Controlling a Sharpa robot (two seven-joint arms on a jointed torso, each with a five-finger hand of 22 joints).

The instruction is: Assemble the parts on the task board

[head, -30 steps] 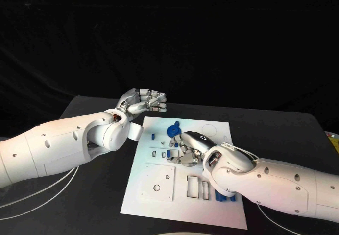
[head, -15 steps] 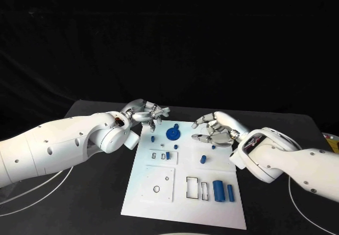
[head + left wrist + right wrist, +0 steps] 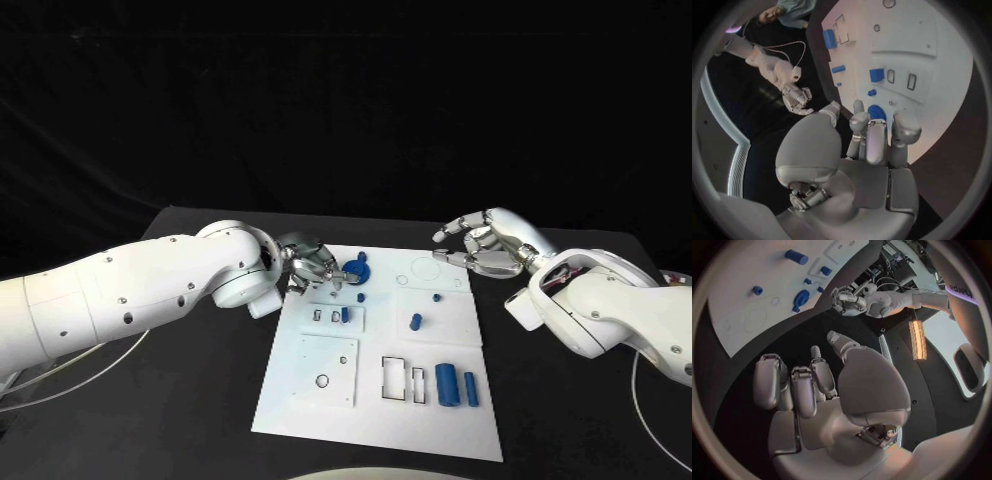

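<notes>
Task board (image 3: 325, 400) is lying mid-table. Left hand (image 3: 306, 268) is hovering over its far left corner, fingers apart, holding nothing, fingertips beside the blue round disc (image 3: 353, 268). Right hand (image 3: 488, 243) is hanging past the board's far right corner, fingers loosely spread, empty. Blue cylinder (image 3: 447, 381) is lying near the board's near right edge.

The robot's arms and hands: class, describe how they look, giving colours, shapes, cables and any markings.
Both arms are glossy white, built of rounded shells dotted with small dark holes. The left arm and the right arm each end in a silver metallic hand: the left hand and the right hand, with smooth rounded palm housings. Thin white cables trail from the arms across the black table.
</notes>
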